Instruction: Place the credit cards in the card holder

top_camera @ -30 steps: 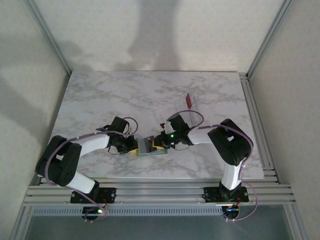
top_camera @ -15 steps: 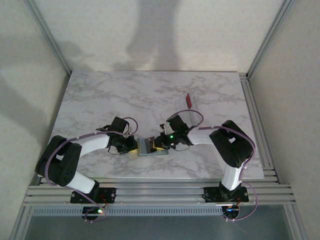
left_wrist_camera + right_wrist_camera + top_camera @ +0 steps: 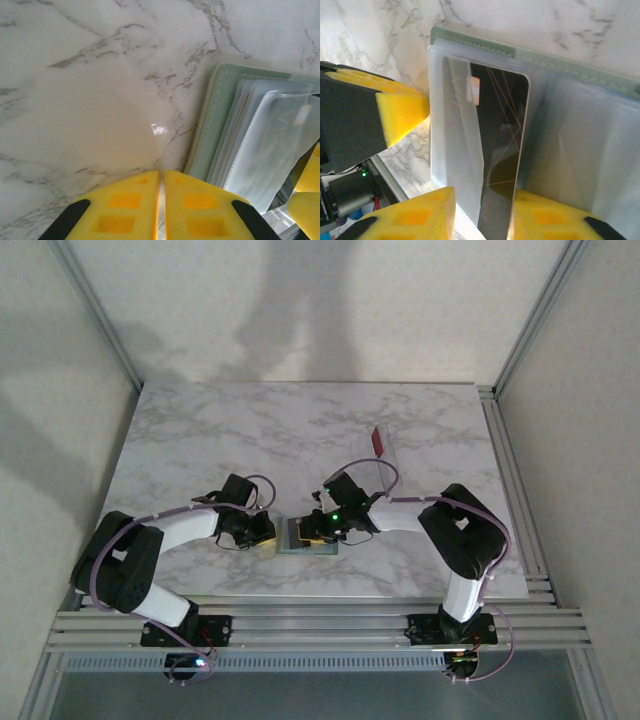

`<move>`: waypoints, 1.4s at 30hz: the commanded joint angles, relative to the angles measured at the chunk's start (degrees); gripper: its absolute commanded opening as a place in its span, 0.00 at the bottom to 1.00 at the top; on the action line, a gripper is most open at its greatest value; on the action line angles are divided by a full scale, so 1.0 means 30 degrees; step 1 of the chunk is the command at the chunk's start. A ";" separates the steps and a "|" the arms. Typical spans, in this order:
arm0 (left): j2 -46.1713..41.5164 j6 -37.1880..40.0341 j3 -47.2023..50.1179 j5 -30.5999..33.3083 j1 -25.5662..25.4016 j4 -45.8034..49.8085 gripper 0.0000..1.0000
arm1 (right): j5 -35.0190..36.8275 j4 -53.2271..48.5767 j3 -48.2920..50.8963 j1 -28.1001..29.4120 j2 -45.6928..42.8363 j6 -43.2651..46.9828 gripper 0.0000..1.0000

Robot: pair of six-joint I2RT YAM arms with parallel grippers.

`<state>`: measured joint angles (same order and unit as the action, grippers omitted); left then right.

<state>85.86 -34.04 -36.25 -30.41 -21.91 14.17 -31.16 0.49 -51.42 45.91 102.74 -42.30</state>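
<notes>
Grey-green holder (image 3: pixel 293 537) lies open at table's (image 3: pixel 200 440) near middle | 1 dark card (image 3: pixel 502 145) partway in a clear sleeve (image 3: pixel 455 125) | right gripper (image 3: pixel 482 215) spread around it | left gripper (image 3: pixel 161 182) pressed together beside holder | red card (image 3: pixel 379 440) well apart, not yet loaded

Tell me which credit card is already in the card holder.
The dark card, slid into a clear sleeve of the card holder; the red card lies apart on the table.

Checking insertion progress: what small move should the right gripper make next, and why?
Probably nudge the dark card deeper into the card holder: its near end seems to stick out between the parted fingers of the right gripper.
</notes>
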 commanded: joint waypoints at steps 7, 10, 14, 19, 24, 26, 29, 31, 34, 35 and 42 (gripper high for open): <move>0.0221 0.0215 0.0523 -0.0541 -0.0079 0.0211 0.10 | 0.1480 -0.3209 -0.0788 0.0051 -0.1024 0.1328 0.22; 0.0243 0.0244 0.0537 -0.0614 -0.0079 0.0150 0.10 | 0.1288 -0.3115 -0.0849 0.0072 -0.0870 0.1284 0.14; 0.0342 0.0244 0.0556 -0.0790 -0.0079 0.0127 0.10 | 0.0607 -0.2215 -0.0847 0.0115 -0.0370 0.0813 0.14; 0.0312 0.0229 0.0626 -0.0820 -0.0079 0.0056 0.10 | 0.0310 -0.1748 -0.1024 0.0305 0.0002 0.0533 0.24; 0.0257 0.0244 0.0657 -0.0820 -0.0079 0.0056 0.10 | 0.1101 -0.2691 -0.1210 0.0341 -0.0734 0.0824 0.32; 0.0240 0.0244 0.0657 -0.0817 -0.0079 0.0073 0.10 | 0.1479 -0.3359 -0.1411 0.0313 -0.1000 0.1130 0.33; 0.0265 0.0244 0.0643 -0.0843 -0.0079 0.0028 0.10 | 0.2051 -0.3971 -0.1522 0.0326 -0.1228 0.1362 0.37; 0.0284 0.0244 0.0646 -0.0848 -0.0079 -0.0003 0.10 | 0.2397 -0.4223 -0.1624 0.0320 -0.1083 0.1416 0.37; 0.0271 0.0215 0.0686 -0.0870 -0.0079 -0.0030 0.10 | 0.2214 -0.3909 -0.1642 0.0382 -0.0526 0.1314 0.37; 0.0242 0.0237 0.0687 -0.0879 -0.0079 -0.0018 0.10 | 0.2051 -0.3624 -0.1611 0.0407 -0.0335 0.1204 0.36; 0.0240 0.0245 0.0774 -0.0935 -0.0079 -0.0051 0.10 | 0.2011 -0.3105 -0.2250 0.1094 0.1005 0.0980 0.34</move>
<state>85.86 -34.04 -35.75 -30.85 -21.87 13.32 -25.50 -9.52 -56.53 47.88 103.70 -39.22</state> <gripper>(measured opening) 0.103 0.348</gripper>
